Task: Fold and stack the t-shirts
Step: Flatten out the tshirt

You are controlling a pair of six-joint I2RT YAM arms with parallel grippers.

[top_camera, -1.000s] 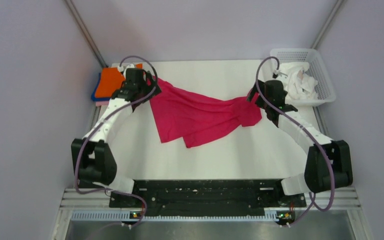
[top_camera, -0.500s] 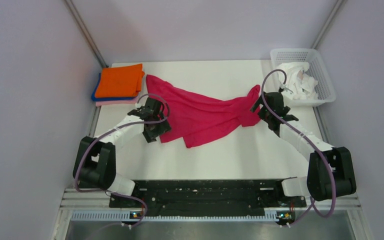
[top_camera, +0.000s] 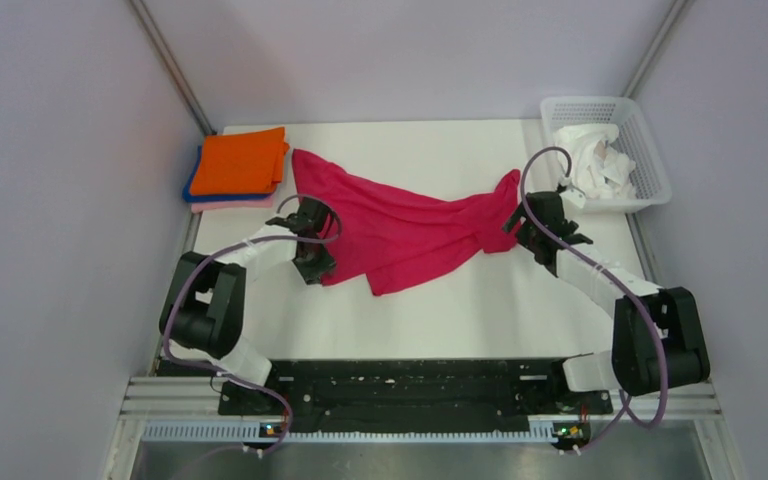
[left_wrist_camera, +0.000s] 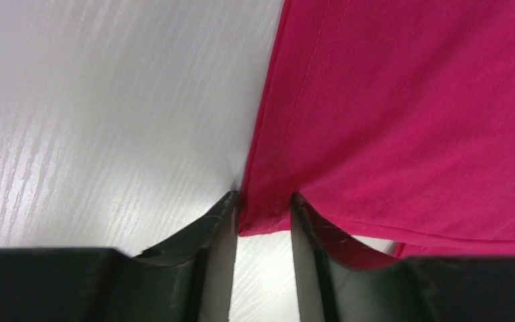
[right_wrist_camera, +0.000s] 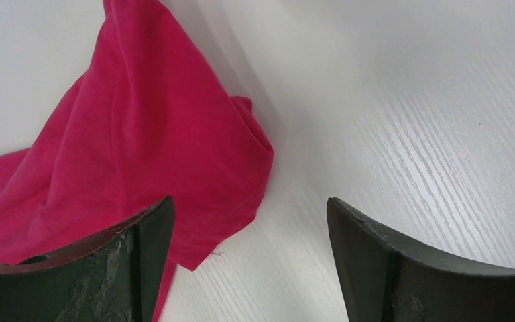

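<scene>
The crimson t-shirt (top_camera: 400,225) lies spread and crumpled across the middle of the table. My left gripper (top_camera: 315,265) is low at its near-left hem. In the left wrist view the hem corner (left_wrist_camera: 265,218) lies between the half-closed fingertips of this gripper (left_wrist_camera: 263,201), whose jaws are still apart. My right gripper (top_camera: 520,222) is at the shirt's right end. It stands wide open (right_wrist_camera: 249,208), with a shirt corner (right_wrist_camera: 194,201) beside its left finger (right_wrist_camera: 144,235) and bare table under the gap. An orange t-shirt (top_camera: 243,160) lies folded on top of blue and pale pink ones.
The folded stack sits at the far left corner of the table. A white lattice basket (top_camera: 652,170) at the far right holds crumpled white cloth (top_camera: 595,160). Grey walls close in both sides and the back.
My left arm swung from the shirt's far-left corner by the stack to its near-left hem, and its jaws narrowed. The right gripper drew slightly nearer and closed a little.
</scene>
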